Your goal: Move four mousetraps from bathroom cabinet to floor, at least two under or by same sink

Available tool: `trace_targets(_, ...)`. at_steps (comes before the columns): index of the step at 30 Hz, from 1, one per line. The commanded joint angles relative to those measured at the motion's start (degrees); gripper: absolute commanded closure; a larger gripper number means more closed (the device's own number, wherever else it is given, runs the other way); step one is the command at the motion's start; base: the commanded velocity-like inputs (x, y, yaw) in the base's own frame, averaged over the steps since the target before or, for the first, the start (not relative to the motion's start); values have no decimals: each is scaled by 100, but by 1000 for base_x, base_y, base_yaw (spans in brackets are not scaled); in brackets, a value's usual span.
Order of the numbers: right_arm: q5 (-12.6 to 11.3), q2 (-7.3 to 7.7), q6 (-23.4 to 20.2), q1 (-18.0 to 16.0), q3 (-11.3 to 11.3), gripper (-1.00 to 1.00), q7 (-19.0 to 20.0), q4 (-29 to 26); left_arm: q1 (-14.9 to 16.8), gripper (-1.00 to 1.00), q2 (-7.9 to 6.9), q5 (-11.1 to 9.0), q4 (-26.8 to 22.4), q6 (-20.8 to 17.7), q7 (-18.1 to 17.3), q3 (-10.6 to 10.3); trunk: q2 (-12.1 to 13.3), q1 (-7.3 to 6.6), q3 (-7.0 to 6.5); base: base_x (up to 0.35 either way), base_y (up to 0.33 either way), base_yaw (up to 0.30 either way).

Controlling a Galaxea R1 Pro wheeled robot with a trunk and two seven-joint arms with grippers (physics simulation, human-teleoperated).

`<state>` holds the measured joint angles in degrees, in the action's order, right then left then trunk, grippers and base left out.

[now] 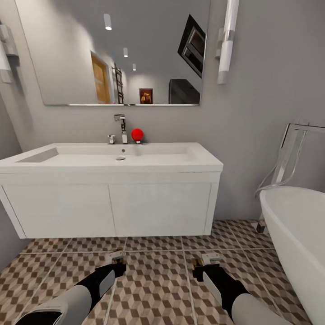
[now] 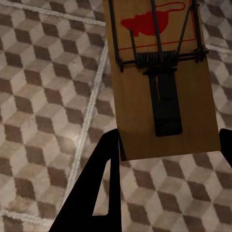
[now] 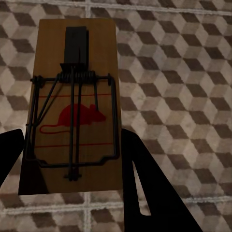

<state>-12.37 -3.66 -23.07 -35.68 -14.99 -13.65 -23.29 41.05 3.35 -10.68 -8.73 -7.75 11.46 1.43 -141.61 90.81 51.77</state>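
Gripping, one per claw, flat brown wooden mousetraps with wire springs: left gripper (image 2: 164, 159) clamping mousetrap (image 2: 159, 82), right gripper (image 3: 72, 164) clamping mousetrap (image 3: 75, 106), above cube-patterned tiled floor (image 1: 158, 289), facing white sink (image 1: 113, 158). Likely light, stiff, snap-prone; gripping board edges.

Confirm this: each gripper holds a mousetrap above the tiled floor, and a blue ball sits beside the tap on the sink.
One detail is wrong: the ball beside the tap is red, as the head view shows. The rest holds: the left gripper and right gripper each hold a mousetrap above the tiled floor, facing the sink.
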Motion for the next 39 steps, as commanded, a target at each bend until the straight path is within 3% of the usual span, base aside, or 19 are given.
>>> trace_targets(1, -78, 5, -22, -2, -47, 100, -53, -9, 0, 100, 4, -26, -14, -30, 32, 8, -2, -1, 6, 14, 0, 0)
trace_targets(10, -81, 24, -22, -1, -47, 100, -35, -9, 0, 100, 17, -37, -2, -39, 32, 23, -2, -1, 6, 2, 0, 0)
trace_targets(14, -74, 23, -22, -1, -47, 100, -26, -9, 0, 100, 22, -41, 12, -42, 32, 23, -163, 87, 78, 0, 0, 0)
trace_targets(33, -57, 40, -15, -5, -56, 100, -74, -9, 1, 100, 17, -52, 47, -58, 32, 24, -188, 136, 499, 0, 0, 0)
trace_targets(39, -56, 42, 400, -2, -56, 100, -77, -9, 0, 100, 17, -42, 41, -44, 32, 22, -196, 151, 632, 0, 0, 0)
